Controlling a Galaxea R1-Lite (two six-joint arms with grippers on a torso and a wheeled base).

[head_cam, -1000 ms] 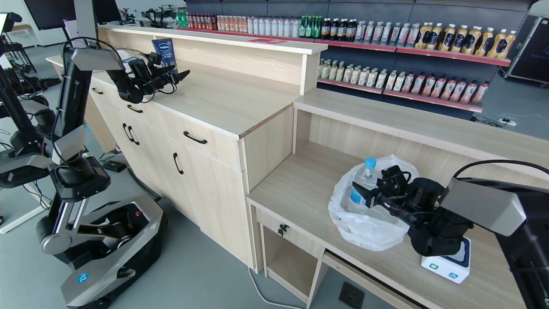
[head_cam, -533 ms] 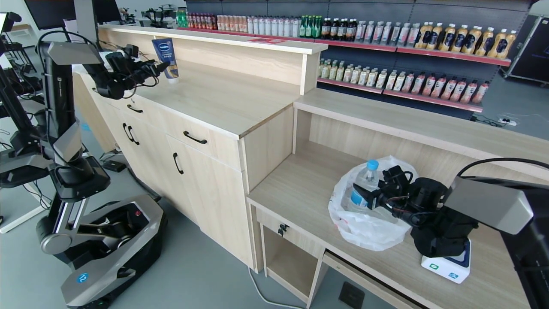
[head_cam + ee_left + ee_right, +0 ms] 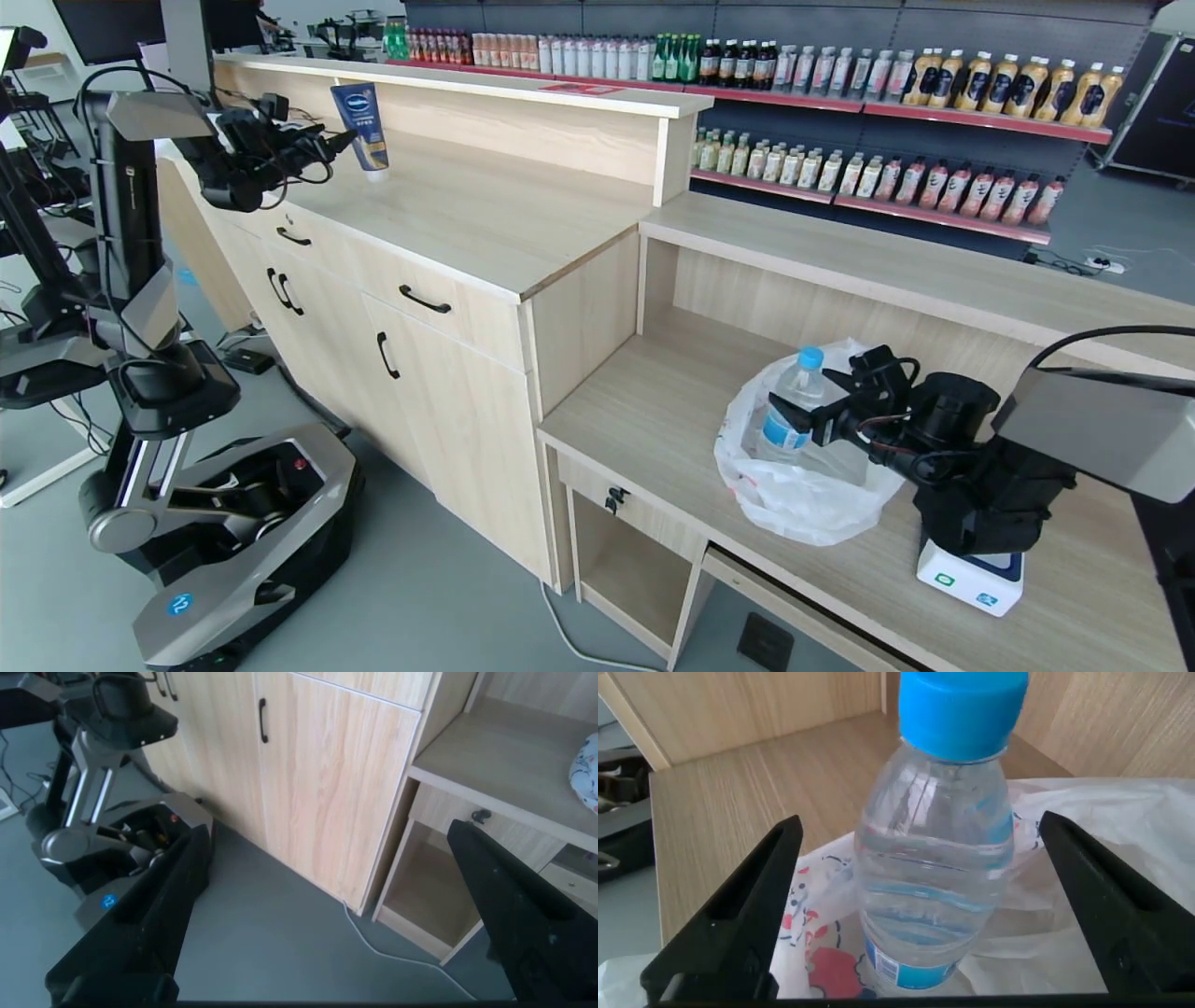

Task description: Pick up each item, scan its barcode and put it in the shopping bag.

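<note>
The blue tube [image 3: 362, 126] stands upright on the upper surface [image 3: 485, 215] just beyond another robot's arm, while the right end effector [image 3: 826, 420], spread wide, flanks without gripping the water bottle [image 3: 794, 411] upright in the shopping bag [image 3: 794, 509].

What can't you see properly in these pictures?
- Water bottle: its bottom is cut off by the right wrist view's edge.
- White box: its top is hidden behind the right arm in the head view.
- Blue tube: its print and barcode are too small in the head view.
</note>
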